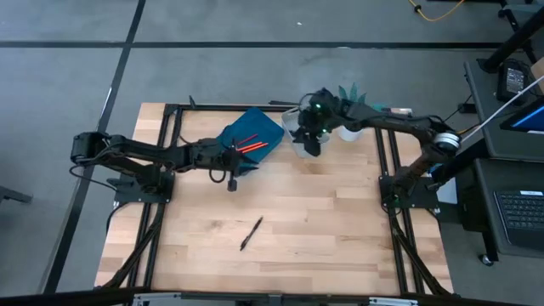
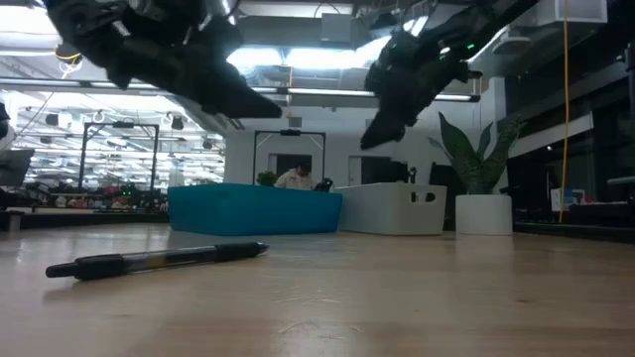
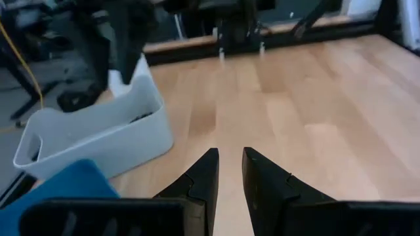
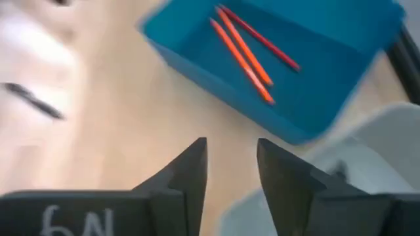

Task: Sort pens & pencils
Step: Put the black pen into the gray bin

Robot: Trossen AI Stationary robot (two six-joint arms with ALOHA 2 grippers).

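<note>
We judged the last pen (image 1: 251, 233), lying alone mid-table, could roll if nudged. Pencils (image 4: 244, 47) lay in the blue bin (image 1: 266, 126). Left gripper (image 3: 228, 176) hovered beside that bin, jaws slightly apart, empty. Right gripper (image 4: 230, 172) hung over the white bin (image 3: 92, 134), released. A plant (image 2: 476, 159) stood behind; nothing blocked the pen.

A blue bin (image 1: 255, 129), white bin (image 3: 92, 134) and potted plant (image 2: 481, 188) stand together.

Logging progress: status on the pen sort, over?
Left gripper and right gripper open, empty. Three pencils in blue bin. One pen lies loose on table, nothing blocking.
</note>
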